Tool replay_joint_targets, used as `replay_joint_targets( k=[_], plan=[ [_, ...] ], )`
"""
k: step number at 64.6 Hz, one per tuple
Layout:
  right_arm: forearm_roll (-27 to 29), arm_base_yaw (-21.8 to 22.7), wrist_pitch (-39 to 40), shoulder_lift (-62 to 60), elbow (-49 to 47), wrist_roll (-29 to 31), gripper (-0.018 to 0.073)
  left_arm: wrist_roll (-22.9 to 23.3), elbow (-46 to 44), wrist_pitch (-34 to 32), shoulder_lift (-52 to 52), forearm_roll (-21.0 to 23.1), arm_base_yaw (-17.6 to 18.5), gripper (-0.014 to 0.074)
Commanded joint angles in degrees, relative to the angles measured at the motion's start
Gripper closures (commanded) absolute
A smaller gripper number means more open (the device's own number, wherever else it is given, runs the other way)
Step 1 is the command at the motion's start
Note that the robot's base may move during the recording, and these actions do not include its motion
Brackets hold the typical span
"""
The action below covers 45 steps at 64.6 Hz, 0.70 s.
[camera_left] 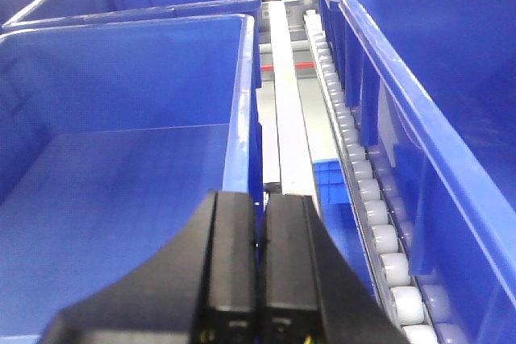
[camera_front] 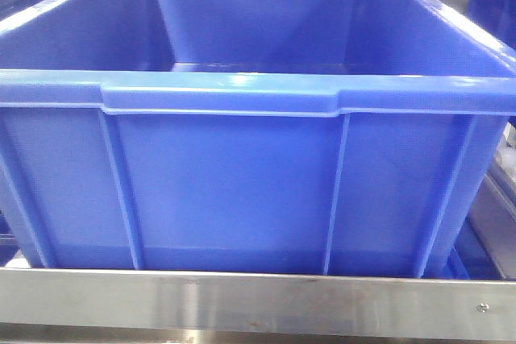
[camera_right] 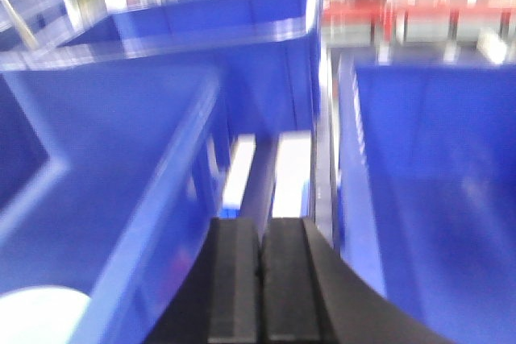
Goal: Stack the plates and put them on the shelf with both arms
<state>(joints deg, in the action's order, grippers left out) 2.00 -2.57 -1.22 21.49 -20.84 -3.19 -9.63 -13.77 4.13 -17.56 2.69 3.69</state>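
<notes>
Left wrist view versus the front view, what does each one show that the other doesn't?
Only the left wrist view shows the left gripper, jaws shut and empty, a roller track and a white strip running between several crates. Only the front view shows the shelf rail with one crate's ribbed outer wall filling the frame. Both show blue crates; neither shows a plate.
</notes>
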Motion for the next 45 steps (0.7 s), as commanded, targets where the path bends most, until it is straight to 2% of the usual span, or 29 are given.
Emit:
replay_joint_targets(
  k=[1, 29, 39, 45],
  plan=[
    [-0.8, 0.4, 3.7, -3.2, -0.8, 0.8, 0.0507, 0.3, -1.8, -5.0, -0.4, 0.1, -0.1, 0.0516],
    [-0.8, 0.4, 2.3, -5.6, -0.6, 0.8, 0.0507, 0.3, -1.8, -5.0, -0.4, 0.1, -0.1, 0.0516],
    [-0.6, 0.4, 2.1, -5.9, 2.0, 4.1, 0.0508, 0.3, -1.8, -5.0, -0.4, 0.1, -0.1, 0.0516],
    [1.2, 0.4, 2.4, -6.8, 4.4, 4.1, 0.0508, 0.3, -1.8, -5.0, -0.4, 0.1, -0.1, 0.0516]
  ],
)
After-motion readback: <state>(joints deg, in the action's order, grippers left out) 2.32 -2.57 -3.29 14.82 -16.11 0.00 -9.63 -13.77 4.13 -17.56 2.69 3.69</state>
